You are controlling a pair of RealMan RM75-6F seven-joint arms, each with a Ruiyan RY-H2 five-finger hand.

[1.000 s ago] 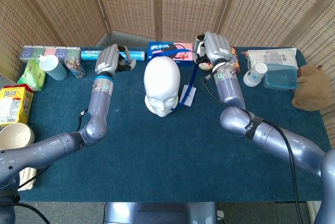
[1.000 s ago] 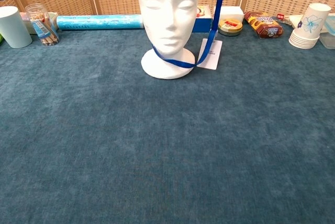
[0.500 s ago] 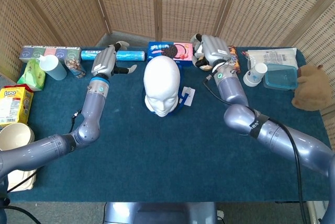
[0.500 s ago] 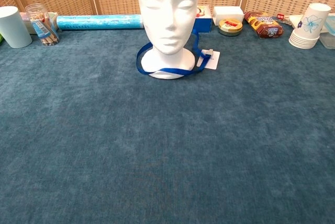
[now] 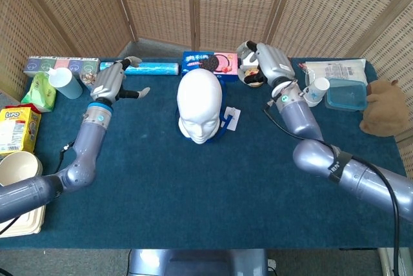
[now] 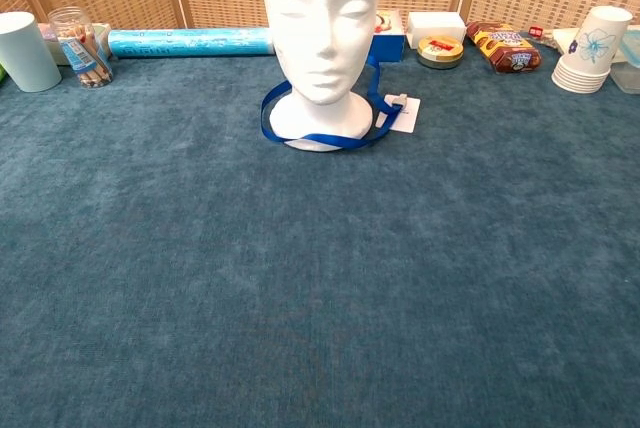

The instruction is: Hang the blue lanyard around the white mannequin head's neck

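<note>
Looking down from the head view, the blue lanyard [image 5: 224, 123] is seen looped at the white mannequin head [image 5: 200, 104], with the left hand [image 5: 111, 84] spread and empty; the right hand [image 5: 261, 63] is partly open

From the chest view, the lanyard is seen circling the neck, resting on the worktop [image 6: 320, 288]; the hanging is judged done, only withdrawal left
</note>
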